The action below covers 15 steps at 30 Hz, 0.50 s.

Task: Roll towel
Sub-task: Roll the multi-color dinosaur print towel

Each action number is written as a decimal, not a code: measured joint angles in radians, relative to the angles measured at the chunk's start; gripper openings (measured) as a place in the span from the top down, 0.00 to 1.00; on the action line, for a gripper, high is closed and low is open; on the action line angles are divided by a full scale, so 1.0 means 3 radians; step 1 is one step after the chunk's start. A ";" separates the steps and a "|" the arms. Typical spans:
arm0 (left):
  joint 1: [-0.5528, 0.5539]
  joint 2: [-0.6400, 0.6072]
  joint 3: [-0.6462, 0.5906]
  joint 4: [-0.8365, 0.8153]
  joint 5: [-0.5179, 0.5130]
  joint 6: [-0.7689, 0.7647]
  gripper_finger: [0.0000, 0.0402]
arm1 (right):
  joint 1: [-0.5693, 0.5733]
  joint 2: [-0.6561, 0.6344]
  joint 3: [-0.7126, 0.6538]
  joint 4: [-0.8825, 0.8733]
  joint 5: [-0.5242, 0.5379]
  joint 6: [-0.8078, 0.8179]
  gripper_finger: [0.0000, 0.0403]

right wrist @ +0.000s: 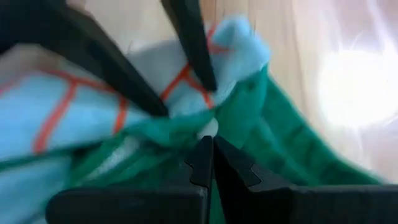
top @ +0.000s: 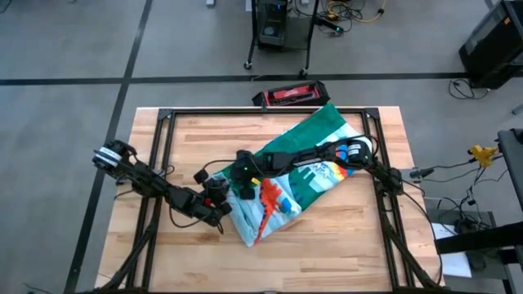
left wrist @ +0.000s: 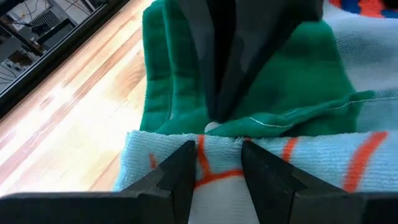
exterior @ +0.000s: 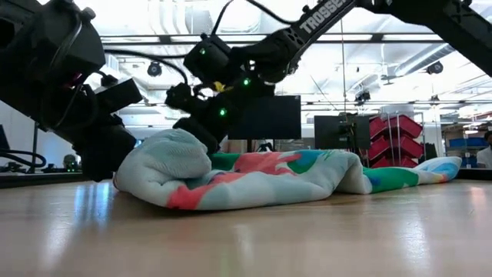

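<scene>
The towel (top: pixel 302 175) lies slantwise on the wooden table. Its green far end (top: pixel 327 122) is toward the far right, and its bunched, partly rolled near end (exterior: pixel 165 165) shows the pale dinosaur-printed face. My left gripper (left wrist: pixel 217 168) comes in from the table's left at this bunched end and is shut on a hump of pale blue cloth. My right gripper (right wrist: pixel 209 149) reaches across the towel from the right. Shut, it meets the green fold right beside the left gripper's fingers. In the high view the two grippers meet at the towel's left edge (top: pixel 230 198). My left gripper pinches a hump of the pale blue printed cloth (left wrist: pixel 214 158) between its two fingers at the rolled near end, several layers thick. The fingers slant down from the table's left. The roll rests on the table. My right gripper presses its shut fingertips (right wrist: pixel 208 146) against the green fold (left wrist: pixel 267 118) on top of the roll, slanting down from the table's right. Whether any cloth is caught between the tips, I cannot tell.
A black metal frame (top: pixel 163 118) runs round the tabletop. A red-and-black box (top: pixel 290 94) lies just beyond the far edge. Bare wood (top: pixel 327 253) shows in front of the towel, and more bare wood (top: pixel 188 147) shows to its left.
</scene>
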 joint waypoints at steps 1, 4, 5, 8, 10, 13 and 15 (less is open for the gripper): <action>0.0000 0.0000 0.0000 0.0011 -0.0001 0.0001 0.70 | -0.0008 0.0014 -0.0003 0.0017 0.0003 0.0026 1.00; 0.0000 0.0001 -0.0001 0.0026 -0.0006 0.0000 0.70 | -0.0015 0.0066 -0.0003 0.0204 0.0003 0.0075 1.00; 0.0000 0.0001 -0.0003 0.0024 -0.0009 0.0001 0.70 | -0.0015 0.0082 -0.0003 0.0284 0.0005 0.0079 1.00; 0.0000 0.0001 -0.0011 0.0054 -0.0009 0.0000 0.70 | -0.0021 0.0094 -0.0005 0.0560 0.0017 0.0068 1.00; 0.0000 0.0001 -0.0016 0.0070 -0.0007 0.0000 0.70 | -0.0032 0.0093 -0.0002 0.0700 0.0017 0.0052 1.00; 0.0000 0.0003 -0.0023 0.0084 -0.0008 -0.0001 0.70 | -0.0055 0.0093 0.0000 0.0775 0.0009 0.0049 1.00; 0.0000 0.0003 -0.0028 0.0088 -0.0008 -0.0001 0.70 | -0.0067 0.0093 0.0000 0.0766 0.0011 0.0042 1.00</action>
